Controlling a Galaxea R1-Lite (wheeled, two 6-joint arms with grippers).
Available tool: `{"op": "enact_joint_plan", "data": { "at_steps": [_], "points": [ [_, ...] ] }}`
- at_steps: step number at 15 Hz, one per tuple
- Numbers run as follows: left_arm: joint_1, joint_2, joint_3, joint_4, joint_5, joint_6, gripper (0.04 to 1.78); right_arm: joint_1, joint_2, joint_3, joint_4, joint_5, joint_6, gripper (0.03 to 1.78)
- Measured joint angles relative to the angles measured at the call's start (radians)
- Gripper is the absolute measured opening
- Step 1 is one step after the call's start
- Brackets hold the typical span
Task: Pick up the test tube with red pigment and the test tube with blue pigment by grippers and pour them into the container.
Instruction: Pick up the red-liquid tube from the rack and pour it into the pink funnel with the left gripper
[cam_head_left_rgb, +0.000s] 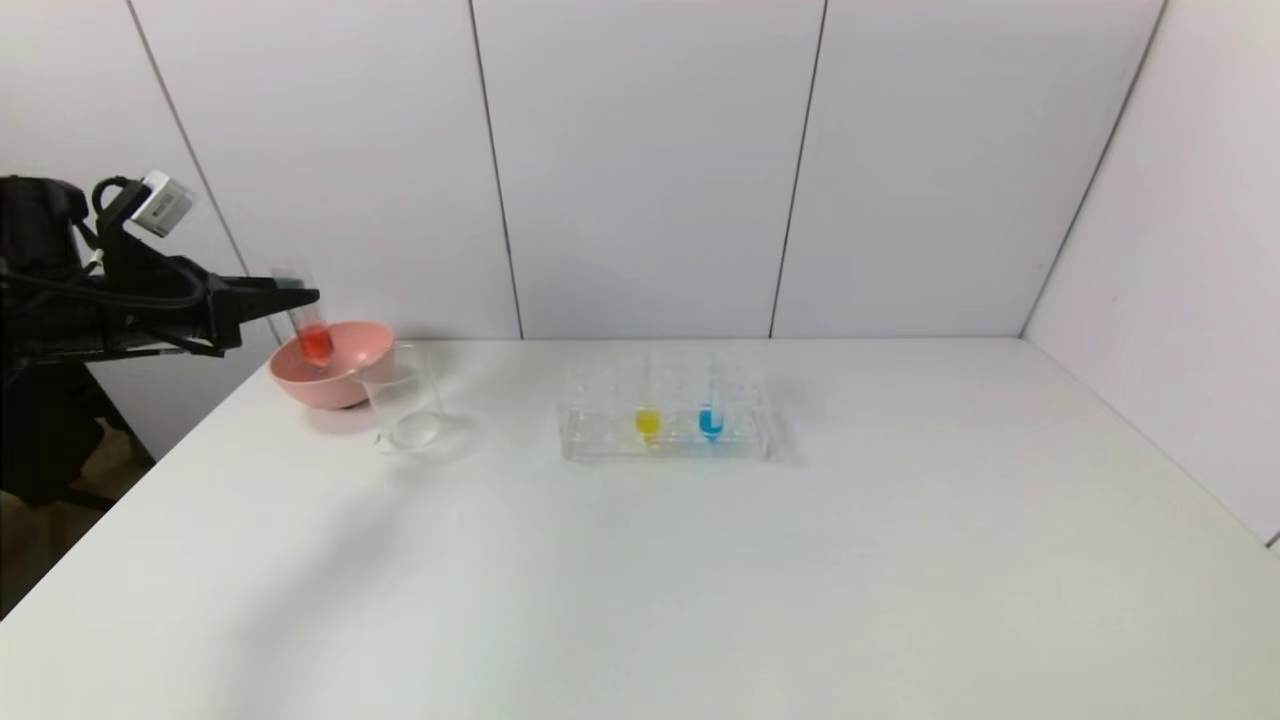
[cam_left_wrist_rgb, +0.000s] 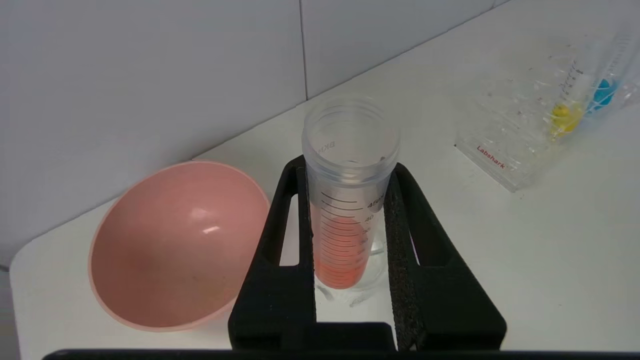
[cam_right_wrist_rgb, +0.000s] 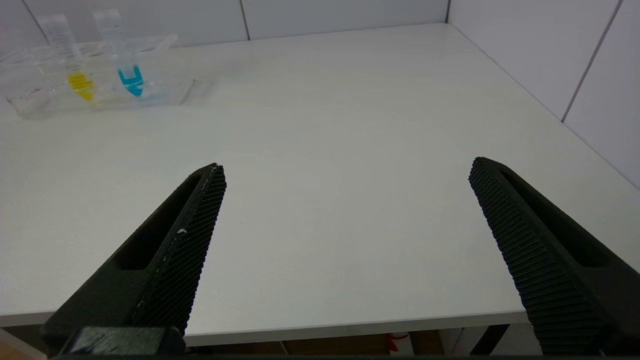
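My left gripper (cam_head_left_rgb: 297, 295) is shut on the test tube with red pigment (cam_head_left_rgb: 310, 330) and holds it upright above the table's far left. In the left wrist view the fingers (cam_left_wrist_rgb: 400, 225) clamp the tube (cam_left_wrist_rgb: 345, 220) below its open rim, with the clear glass container (cam_left_wrist_rgb: 381, 250) showing just beneath it. The container (cam_head_left_rgb: 405, 400) stands next to the pink bowl. The test tube with blue pigment (cam_head_left_rgb: 711, 420) stands in the rack; it also shows in the right wrist view (cam_right_wrist_rgb: 127, 70). My right gripper (cam_right_wrist_rgb: 345, 170) is open and empty over the table's front edge.
A pink bowl (cam_head_left_rgb: 335, 365) sits at the far left, beside the container. The clear tube rack (cam_head_left_rgb: 600, 440) stands mid-table and also holds a tube with yellow liquid (cam_head_left_rgb: 648, 422). Grey wall panels close the back and right side.
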Motion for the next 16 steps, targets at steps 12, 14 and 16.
{"op": "enact_joint_plan", "data": {
  "at_steps": [12,14,16],
  "points": [
    [-0.103,0.191,-0.667,1.095,0.476,0.636,0.43,0.000,0.000,0.000,0.000,0.000,0.000,1.77],
    [-0.123,0.198,-0.674,1.096,0.509,0.665,0.43,0.000,0.000,0.000,0.000,0.000,0.000,1.77],
    [-0.147,0.201,-0.676,1.084,0.561,0.683,0.43,0.000,0.000,0.000,0.000,0.000,0.000,1.77]
  ]
}}
